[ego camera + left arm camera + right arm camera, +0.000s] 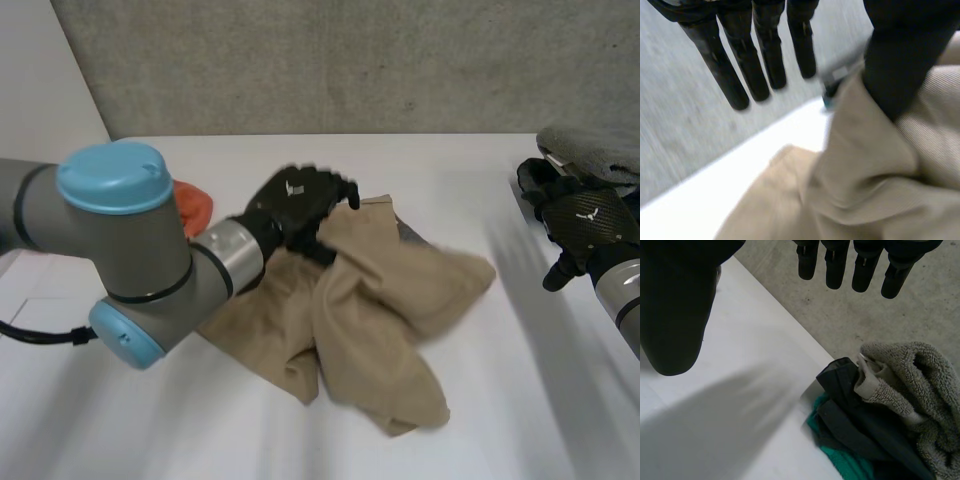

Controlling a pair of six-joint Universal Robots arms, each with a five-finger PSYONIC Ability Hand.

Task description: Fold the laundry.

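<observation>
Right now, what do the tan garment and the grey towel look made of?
The tan garment looks like matte cotton twill: fine diagonal ribbing shows. The grey towel looks like terry cloth, probably cotton: fuzzy looped pile, flat hem band.

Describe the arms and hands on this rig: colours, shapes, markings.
The left arm is a grey tube with rounded joints, light-blue caps and a silver ring at the wrist. The left hand and right hand are black, with slim rod-like fingers, a broad thumb and a small white mark on the back.
</observation>
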